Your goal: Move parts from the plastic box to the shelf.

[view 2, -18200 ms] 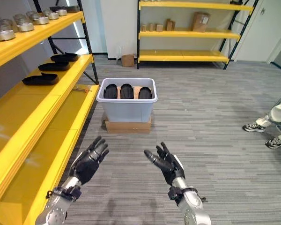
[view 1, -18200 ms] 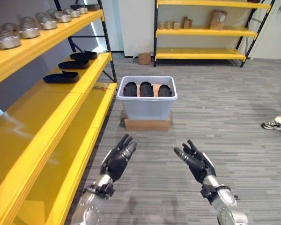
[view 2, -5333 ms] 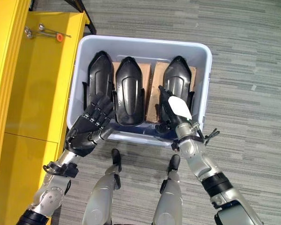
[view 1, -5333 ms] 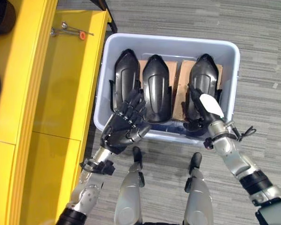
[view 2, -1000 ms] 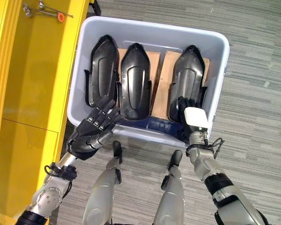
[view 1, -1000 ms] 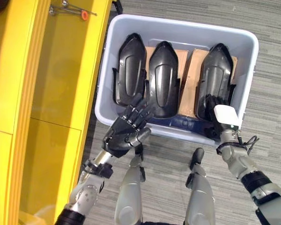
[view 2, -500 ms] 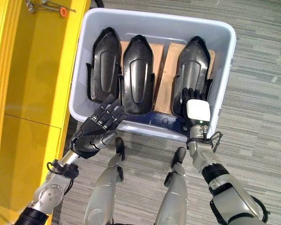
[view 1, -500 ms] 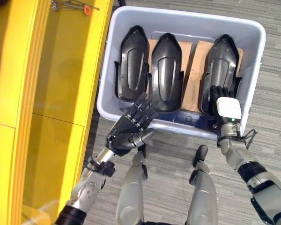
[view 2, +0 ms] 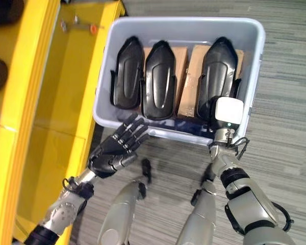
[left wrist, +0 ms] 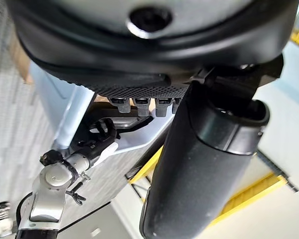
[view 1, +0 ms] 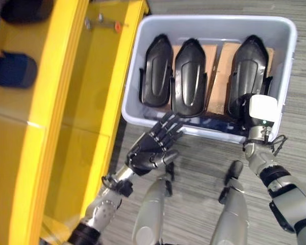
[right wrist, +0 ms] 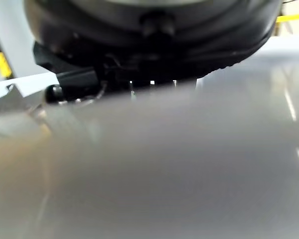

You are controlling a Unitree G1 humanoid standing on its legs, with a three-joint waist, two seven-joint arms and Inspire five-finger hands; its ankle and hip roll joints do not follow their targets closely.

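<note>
A pale grey plastic box [view 1: 209, 19] stands on the floor with three black moulded parts upright in it: left [view 1: 157, 71], middle [view 1: 189, 76] and right [view 1: 250, 66], with brown cardboard between them. My left hand [view 1: 155, 145] hovers open, fingers spread, just outside the box's near wall below the middle part. My right hand [view 1: 262, 108], white cover uppermost, reaches over the near wall onto the lower end of the right part; its fingers are lost against the black part. The yellow shelf [view 1: 92, 102] runs along the left.
Two dark parts [view 1: 13, 69] [view 1: 25, 9] lie on the higher yellow shelf level at the far left. A small tool with an orange tip [view 1: 109, 24] rests on the lower shelf board near the box's far left corner. Grey carpet surrounds the box.
The camera has shifted, bringing more of the shelf into view. Relative to the box both hands keep about the same places; the right hand's fingers now show less against the right part.
</note>
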